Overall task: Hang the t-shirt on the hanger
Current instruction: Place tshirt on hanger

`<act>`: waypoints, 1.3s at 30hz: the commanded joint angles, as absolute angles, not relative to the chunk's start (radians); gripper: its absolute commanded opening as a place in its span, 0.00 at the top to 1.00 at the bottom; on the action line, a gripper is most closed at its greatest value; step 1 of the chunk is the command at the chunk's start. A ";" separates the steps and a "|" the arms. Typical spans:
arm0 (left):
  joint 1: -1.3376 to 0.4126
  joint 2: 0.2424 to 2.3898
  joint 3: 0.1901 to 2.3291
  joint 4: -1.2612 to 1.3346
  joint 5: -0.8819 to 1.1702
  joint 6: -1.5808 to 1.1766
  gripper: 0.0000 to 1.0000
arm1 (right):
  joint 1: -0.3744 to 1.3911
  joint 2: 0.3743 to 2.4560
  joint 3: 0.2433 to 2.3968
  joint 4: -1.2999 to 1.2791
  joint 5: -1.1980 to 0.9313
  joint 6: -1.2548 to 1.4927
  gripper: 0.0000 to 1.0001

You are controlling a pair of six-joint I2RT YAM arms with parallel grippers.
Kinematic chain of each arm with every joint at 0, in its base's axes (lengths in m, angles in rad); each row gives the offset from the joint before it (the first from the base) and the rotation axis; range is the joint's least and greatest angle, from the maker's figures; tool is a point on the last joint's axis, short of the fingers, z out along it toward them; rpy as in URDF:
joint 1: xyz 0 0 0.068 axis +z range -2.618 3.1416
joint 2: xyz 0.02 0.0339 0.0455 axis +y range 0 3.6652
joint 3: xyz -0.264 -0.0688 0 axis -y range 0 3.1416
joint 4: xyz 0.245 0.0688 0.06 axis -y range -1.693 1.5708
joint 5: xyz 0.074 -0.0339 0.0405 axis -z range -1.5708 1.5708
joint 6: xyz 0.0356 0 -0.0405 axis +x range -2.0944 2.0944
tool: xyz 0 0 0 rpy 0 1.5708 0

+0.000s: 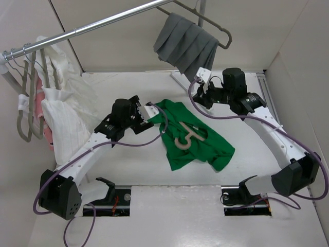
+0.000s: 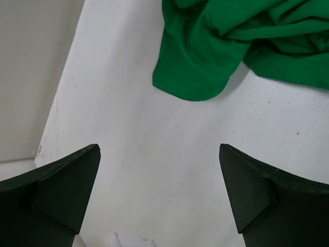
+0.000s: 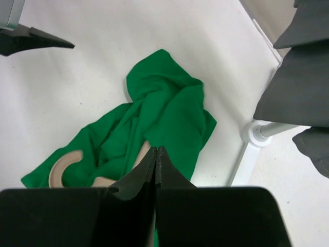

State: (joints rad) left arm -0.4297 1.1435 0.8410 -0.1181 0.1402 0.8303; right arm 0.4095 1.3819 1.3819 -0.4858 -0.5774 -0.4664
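- Holding left pincer (image 2: 159, 148) wide apart beside the t-shirt (image 2: 200, 67), probably for taking its edge.
- Hanging right pincer (image 3: 156, 151) pressed closed, empty, above it.
- Lying crumpled on the bench (image 1: 128, 167), covering the hanger (image 1: 186, 138) partly.

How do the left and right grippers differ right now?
The left gripper is open, jaws wide apart; the right gripper is shut, jaws pressed together. The left gripper points at the edge of the green t-shirt; the right gripper sits farther back, near the hanging grey cloth. Both are empty.
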 commanded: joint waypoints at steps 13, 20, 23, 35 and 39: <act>-0.437 1.161 0.867 -0.262 0.375 0.936 0.05 | 0.480 1.422 1.063 -0.512 -0.407 -0.583 0.46; -0.471 1.152 0.867 -0.334 0.448 0.965 0.27 | 0.463 1.592 1.022 -0.433 -0.437 -0.538 0.66; -0.471 1.141 0.867 -0.360 0.468 0.989 0.43 | 0.472 1.655 1.040 -0.433 -0.437 -0.548 0.62; -0.471 1.140 0.876 -0.373 0.468 1.003 0.49 | 0.482 1.691 0.983 -0.396 -0.448 -0.529 0.52; -0.471 1.140 0.876 -0.373 0.459 1.003 0.49 | 0.503 1.645 0.944 -0.422 -0.347 -0.529 0.47</act>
